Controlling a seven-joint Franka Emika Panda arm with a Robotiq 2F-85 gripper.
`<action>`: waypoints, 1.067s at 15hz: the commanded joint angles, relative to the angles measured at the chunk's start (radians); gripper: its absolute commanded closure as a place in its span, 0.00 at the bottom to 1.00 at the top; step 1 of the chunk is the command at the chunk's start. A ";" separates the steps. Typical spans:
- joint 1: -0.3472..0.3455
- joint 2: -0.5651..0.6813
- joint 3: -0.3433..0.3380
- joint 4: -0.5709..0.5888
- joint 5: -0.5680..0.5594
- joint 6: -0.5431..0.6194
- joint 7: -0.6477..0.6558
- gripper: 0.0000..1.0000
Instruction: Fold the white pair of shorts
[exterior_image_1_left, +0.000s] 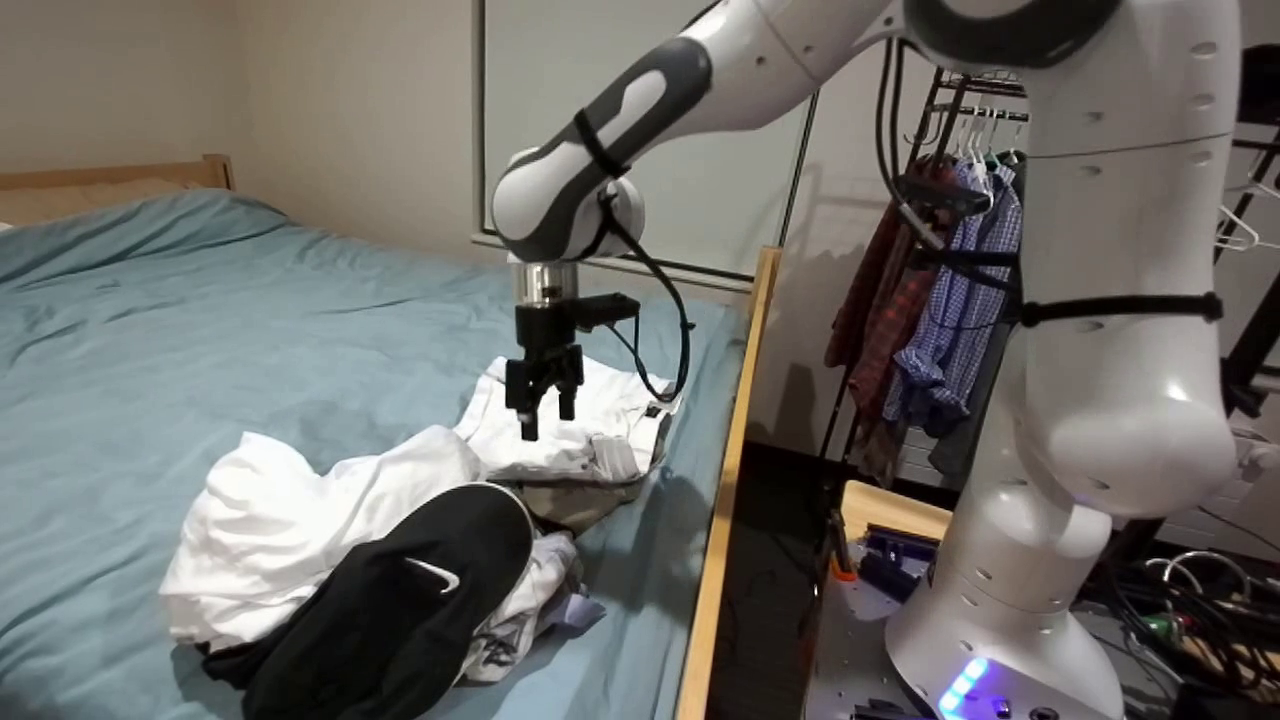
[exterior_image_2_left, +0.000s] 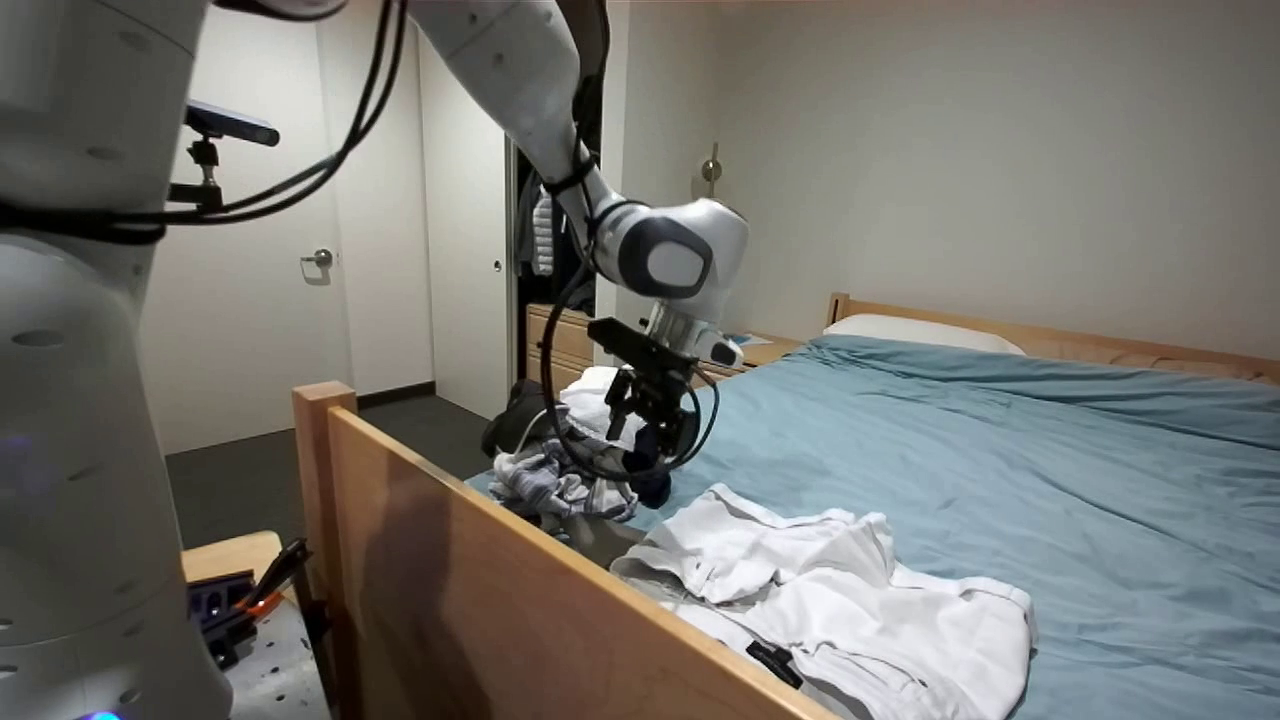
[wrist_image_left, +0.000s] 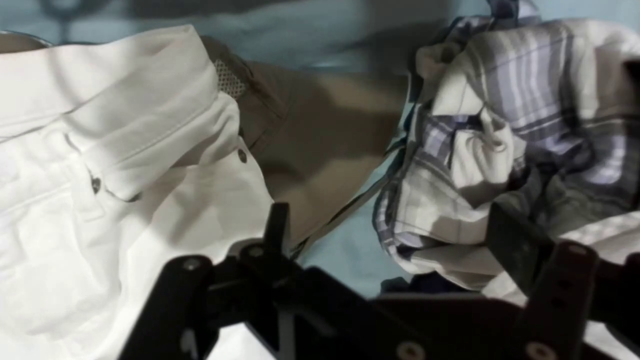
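Observation:
The white shorts (exterior_image_1_left: 615, 410) lie rumpled on the bed near its wooden rail; in an exterior view (exterior_image_2_left: 900, 620) a dark label shows on them. In the wrist view the white shorts (wrist_image_left: 65, 265) fill the left side, with waistband and dark buttons showing. They rest partly on a brown-khaki garment (wrist_image_left: 330, 135). My gripper (exterior_image_1_left: 548, 420) is open and empty, pointing down above the clothes. In the wrist view its fingers (wrist_image_left: 390, 222) stand wide apart, one over the shorts' edge, one over a plaid garment (wrist_image_left: 440, 215). I see no contact with cloth.
A clothes pile beside the shorts holds a white garment (exterior_image_1_left: 300, 530), a black item with a white swoosh (exterior_image_1_left: 400, 610) and the plaid garment (exterior_image_2_left: 560, 480). The wooden bed rail (exterior_image_2_left: 540, 600) stands between the robot base and the bed (exterior_image_1_left: 330, 340).

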 joint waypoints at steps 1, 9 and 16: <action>0.024 0.184 0.008 0.141 -0.101 0.041 0.236 0.00; 0.115 0.409 -0.073 0.370 -0.309 -0.127 0.615 0.00; 0.126 0.532 -0.081 0.544 -0.358 -0.363 0.660 0.40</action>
